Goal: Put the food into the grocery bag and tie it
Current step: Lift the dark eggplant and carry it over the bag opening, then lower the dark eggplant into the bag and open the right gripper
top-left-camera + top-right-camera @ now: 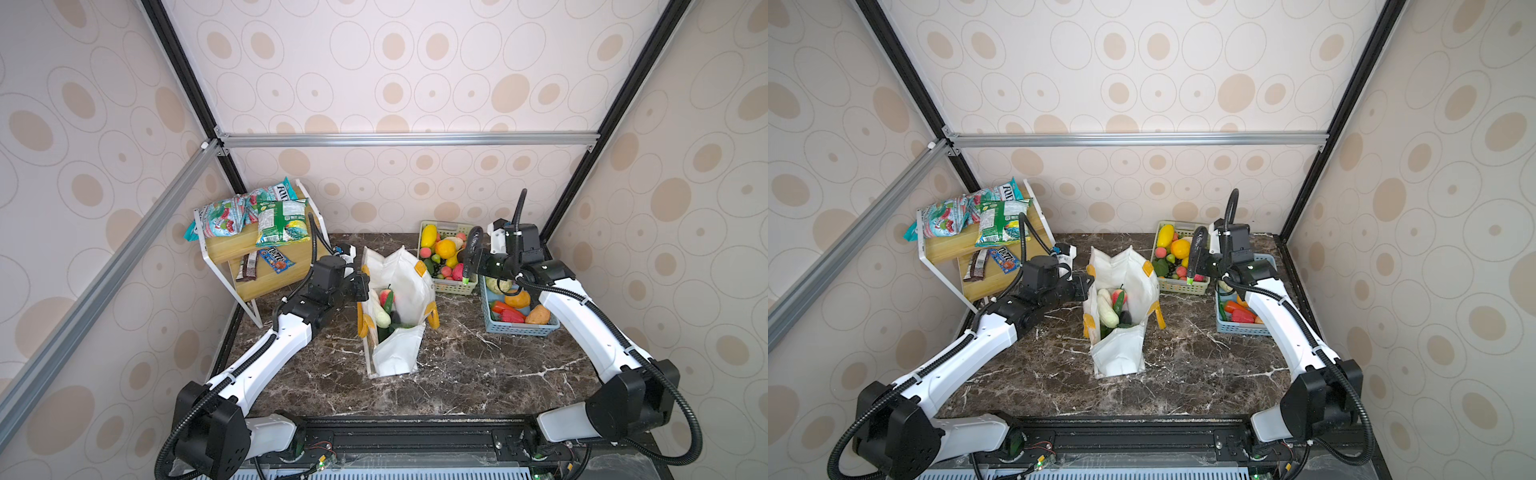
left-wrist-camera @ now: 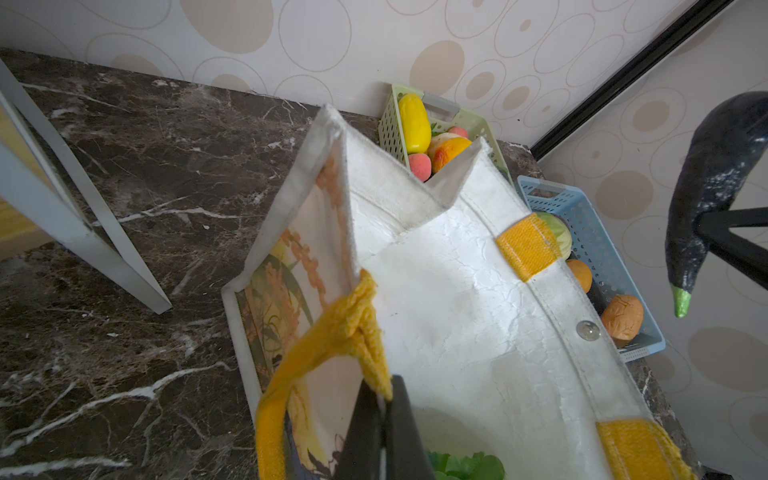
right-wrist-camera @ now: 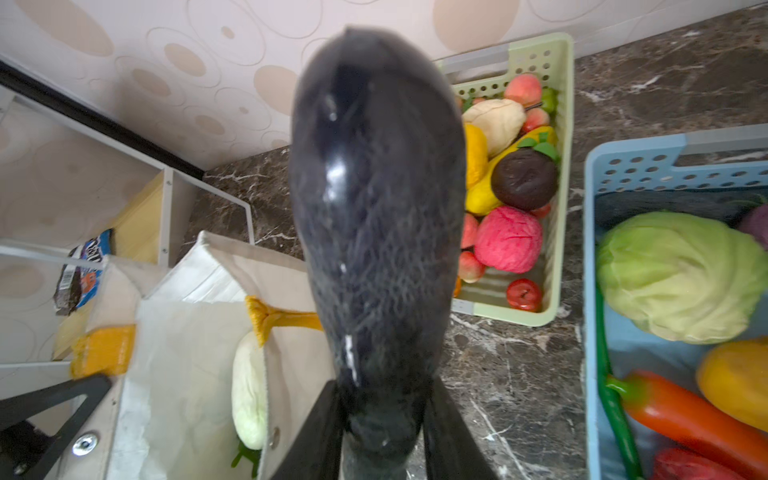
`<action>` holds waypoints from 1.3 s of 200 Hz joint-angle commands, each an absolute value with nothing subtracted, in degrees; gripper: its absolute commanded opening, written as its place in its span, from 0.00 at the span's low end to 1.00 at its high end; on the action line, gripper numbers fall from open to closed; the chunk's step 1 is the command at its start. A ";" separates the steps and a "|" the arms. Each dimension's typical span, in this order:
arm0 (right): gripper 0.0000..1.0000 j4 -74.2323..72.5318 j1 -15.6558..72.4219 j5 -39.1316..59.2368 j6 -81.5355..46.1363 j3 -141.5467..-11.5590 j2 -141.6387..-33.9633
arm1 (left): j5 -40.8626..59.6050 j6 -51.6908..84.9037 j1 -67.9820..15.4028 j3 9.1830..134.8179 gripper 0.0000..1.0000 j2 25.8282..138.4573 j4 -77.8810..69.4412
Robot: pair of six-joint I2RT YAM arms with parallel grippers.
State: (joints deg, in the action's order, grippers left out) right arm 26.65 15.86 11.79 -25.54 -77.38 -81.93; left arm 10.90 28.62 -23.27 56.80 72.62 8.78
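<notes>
**A:** What's your picture, biggest things first?

**B:** On the dark veined marble counter, my large white woven-plastic grocery bag stands at the middle. Its mouth is open and some produce is already inside. At the counter's far edge, right of the bag, sits the green slotted plastic basket. The blue slotted plastic basket sits nearer me by the right edge. Both have food in them.

**A:** Which step?

**B:** Loading, I judge; tying is a long way off. My right gripper is clamped around the long glossy dark toy eggplant. It hangs aloft, nearly upright with its green stem down, in front of the green basket and not yet over the bag. My left gripper is pressed together on the bag's yellow-orange strap handle, holding that rim up.

**A:** Next?

**B:** I'd carry the eggplant across until it's above the mouth, lower it, then let go. I'd need to clear the bag's right-side rim on the way.
</notes>
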 commanded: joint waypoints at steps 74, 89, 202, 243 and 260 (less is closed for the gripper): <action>0.33 22.93 24.76 12.44 -28.58 -77.92 -80.41 | 10.92 28.52 -23.64 59.59 0.00 71.72 8.97; 0.33 22.52 26.55 12.87 -29.13 -78.22 -81.07 | 10.66 28.57 -23.64 59.46 0.00 71.33 8.99; 0.34 18.76 35.67 13.09 -32.03 -75.05 -84.69 | 10.38 28.57 -23.73 59.18 0.00 71.00 9.20; 0.34 17.95 37.16 13.01 -32.37 -73.33 -86.99 | 10.11 28.92 -23.72 58.35 0.00 70.50 8.99; 0.34 17.38 37.59 13.43 -32.77 -72.56 -88.06 | 9.85 28.92 -23.72 58.10 0.00 70.16 9.18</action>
